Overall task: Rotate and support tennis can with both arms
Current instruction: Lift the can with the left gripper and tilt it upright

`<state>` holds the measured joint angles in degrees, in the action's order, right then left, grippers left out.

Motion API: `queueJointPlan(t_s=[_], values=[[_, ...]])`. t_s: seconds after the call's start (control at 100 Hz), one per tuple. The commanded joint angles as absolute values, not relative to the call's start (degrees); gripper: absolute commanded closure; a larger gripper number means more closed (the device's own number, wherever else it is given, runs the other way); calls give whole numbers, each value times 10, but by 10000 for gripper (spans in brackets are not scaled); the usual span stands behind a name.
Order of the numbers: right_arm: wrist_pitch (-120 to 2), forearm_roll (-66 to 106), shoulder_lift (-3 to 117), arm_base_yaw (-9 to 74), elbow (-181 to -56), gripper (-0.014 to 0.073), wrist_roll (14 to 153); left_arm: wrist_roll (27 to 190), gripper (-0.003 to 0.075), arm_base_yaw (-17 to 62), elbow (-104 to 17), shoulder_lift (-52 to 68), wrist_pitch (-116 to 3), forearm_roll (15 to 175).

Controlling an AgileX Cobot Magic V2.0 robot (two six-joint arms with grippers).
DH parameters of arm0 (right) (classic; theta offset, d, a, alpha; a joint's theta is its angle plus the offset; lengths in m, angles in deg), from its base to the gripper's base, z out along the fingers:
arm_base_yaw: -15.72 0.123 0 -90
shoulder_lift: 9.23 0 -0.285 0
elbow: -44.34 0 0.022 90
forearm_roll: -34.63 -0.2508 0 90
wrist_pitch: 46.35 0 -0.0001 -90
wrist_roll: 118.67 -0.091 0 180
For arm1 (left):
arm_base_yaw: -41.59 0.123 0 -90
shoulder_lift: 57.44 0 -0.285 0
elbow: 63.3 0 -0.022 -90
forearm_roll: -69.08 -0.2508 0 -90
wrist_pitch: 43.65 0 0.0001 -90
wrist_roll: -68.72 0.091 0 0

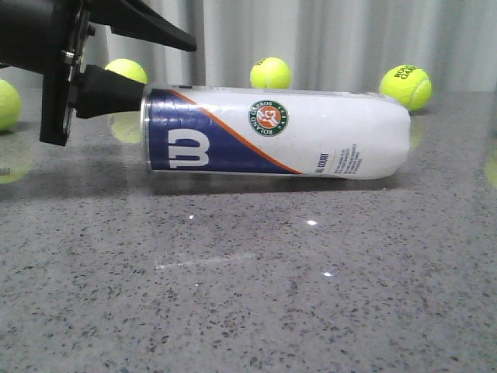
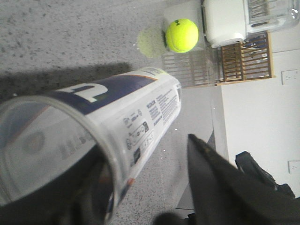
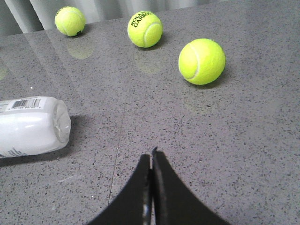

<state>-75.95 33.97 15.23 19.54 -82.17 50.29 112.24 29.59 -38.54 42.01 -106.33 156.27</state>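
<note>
the tennis can (image 1: 276,132) lies on its side across the grey speckled table (image 1: 248,295), navy end at 9 o'clock in the front view, white end at 3 o'clock. a white "w" shows on the navy band beside an orange stripe, and a round badge at the can's 12 o'clock edge reads "roland garros". in my right wrist view a barcode (image 3: 26,103) sits near the can's closed end.

my left gripper (image 2: 140,197) is spread wide at the open mouth, one finger (image 2: 89,187) inside the tube and the other (image 2: 220,183) outside the wall. my right gripper (image 3: 151,157) hangs above bare table, near that closed end, its tips pressed together on nothing.

a ball printed "roland garros" (image 3: 145,29) rests well apart from the can.
</note>
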Motion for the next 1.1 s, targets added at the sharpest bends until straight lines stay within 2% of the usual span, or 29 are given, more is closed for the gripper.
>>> queueJointPlan(t_s=[0.0, 0.2, 0.42, 0.57, 0.72, 1.09], values=[[-718, 338, 156, 192, -837, 659, 507, 1131, 501, 291, -401, 402, -1102, 1609], [-718, 338, 156, 192, -837, 659, 507, 1131, 641, 291, -401, 402, -1109, 1609], [-718, 338, 156, 192, -837, 659, 507, 1141, 741, 291, -401, 402, -1151, 1645], [-716, 338, 156, 192, -837, 659, 507, 1150, 741, 291, -413, 401, -1169, 1651], [-714, 338, 156, 192, -837, 659, 507, 1101, 741, 291, -483, 381, -1167, 1585], [-713, 338, 156, 192, -837, 659, 507, 856, 741, 288, -780, 353, -1167, 1208]])
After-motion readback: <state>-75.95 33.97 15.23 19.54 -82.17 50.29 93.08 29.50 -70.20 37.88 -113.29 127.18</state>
